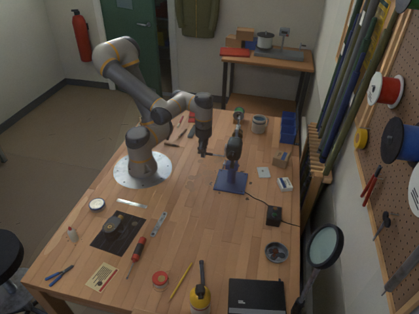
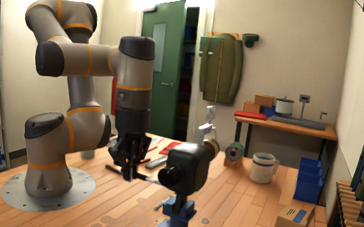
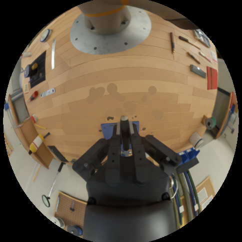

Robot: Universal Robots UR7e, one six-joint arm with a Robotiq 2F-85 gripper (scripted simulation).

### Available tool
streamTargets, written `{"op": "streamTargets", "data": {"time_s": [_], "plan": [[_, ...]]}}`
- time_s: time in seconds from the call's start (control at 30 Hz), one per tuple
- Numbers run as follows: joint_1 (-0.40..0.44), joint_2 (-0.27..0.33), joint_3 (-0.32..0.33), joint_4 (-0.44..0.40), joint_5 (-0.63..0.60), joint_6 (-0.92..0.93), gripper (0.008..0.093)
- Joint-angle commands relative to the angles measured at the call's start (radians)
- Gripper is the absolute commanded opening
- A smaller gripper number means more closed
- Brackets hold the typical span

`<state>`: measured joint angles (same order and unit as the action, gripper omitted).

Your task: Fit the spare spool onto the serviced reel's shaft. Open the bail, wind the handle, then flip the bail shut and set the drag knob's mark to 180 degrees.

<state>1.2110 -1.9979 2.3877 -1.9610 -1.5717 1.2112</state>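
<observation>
In the middle of the workbench the dark reel [image 1: 233,147] [image 2: 185,168] stands clamped on a blue stand [image 1: 230,181], its spool end with the bail [image 2: 207,127] pointing toward the far side of the bench. The reel's handle [image 1: 214,154] [image 2: 144,178] [image 3: 124,132] sticks out sideways toward the arm's base. On the black mat [image 1: 117,232] near the front left lies a dark spool with a brass top [image 1: 112,225]. My gripper [image 1: 203,154] [image 2: 129,174] [image 3: 124,136] hangs straight down beside the reel and is closed on the handle's grip.
The reel body stands right beside my fingers. Behind it are a green line spool [image 1: 239,113], a mug [image 1: 259,123] and blue bins [image 1: 288,131]. Small tools [image 1: 181,133] lie by the arm's base plate [image 1: 142,169]. A foot switch [image 1: 273,215] and its cable lie to the right.
</observation>
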Motion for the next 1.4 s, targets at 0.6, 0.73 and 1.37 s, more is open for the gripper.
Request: {"op": "streamTargets", "data": {"time_s": [0.6, 0.73, 1.37], "plan": [[-0.001, 0.000, -0.001, 0.000, 0.001, -0.001, 0.0155], [-0.001, 0.000, -0.001, 0.000, 0.001, -0.001, 0.0235], [-0.001, 0.000, -0.001, 0.000, 0.001, -0.001, 0.0380]]}}
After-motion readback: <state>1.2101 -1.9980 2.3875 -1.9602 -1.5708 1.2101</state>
